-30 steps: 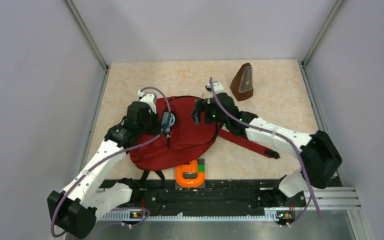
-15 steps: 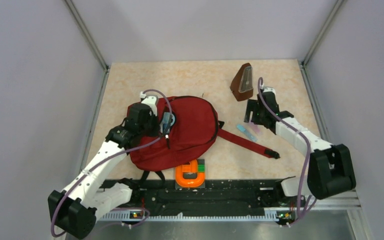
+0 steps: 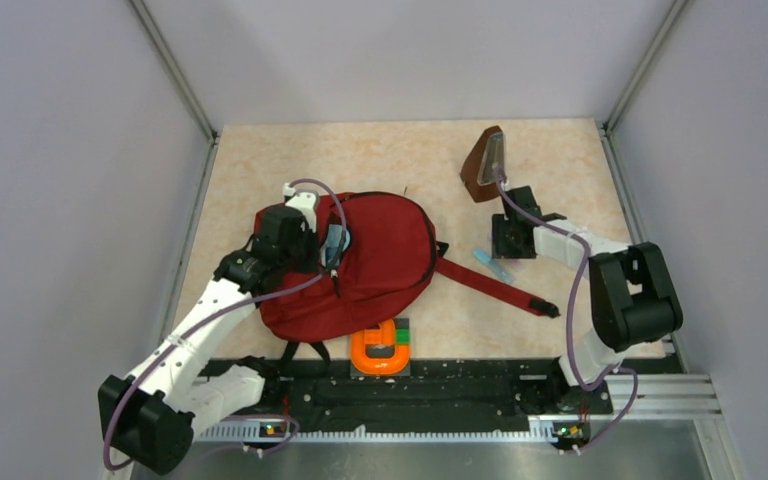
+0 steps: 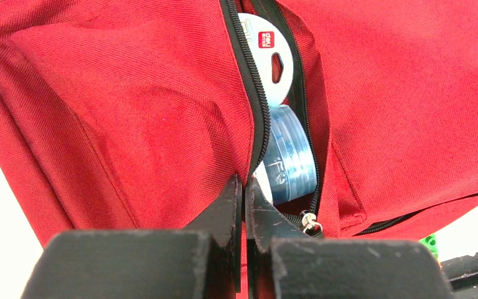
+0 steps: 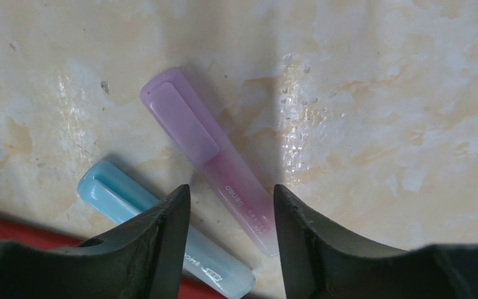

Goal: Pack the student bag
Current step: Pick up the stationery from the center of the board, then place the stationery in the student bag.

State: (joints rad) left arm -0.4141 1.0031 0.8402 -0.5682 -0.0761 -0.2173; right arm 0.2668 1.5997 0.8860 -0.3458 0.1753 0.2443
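The student bag (image 3: 380, 260) lies flat in the middle of the table, dark red, with its black zipper open. My left gripper (image 3: 332, 245) is shut on the fabric edge beside the zipper (image 4: 246, 184) and holds the opening apart. Inside the opening sit a blue round packet (image 4: 289, 156) and its white card (image 4: 267, 62). My right gripper (image 3: 512, 240) is down at the table, right of the bag. It is open (image 5: 231, 193), with the lower end of a purple highlighter (image 5: 205, 149) between its fingers, untouched. A light blue highlighter (image 5: 121, 193) lies beside the left finger.
A brown wedge-shaped object (image 3: 486, 165) stands just behind the right gripper. The bag's long red strap (image 3: 490, 285) runs out to the right, close to the highlighters. An orange U-shaped piece with a green block (image 3: 380, 350) sits at the near edge. Walls enclose the table.
My right arm swung from over the bag to the right and came down over the highlighters, its jaws narrowing. The left gripper and bag have stayed put.
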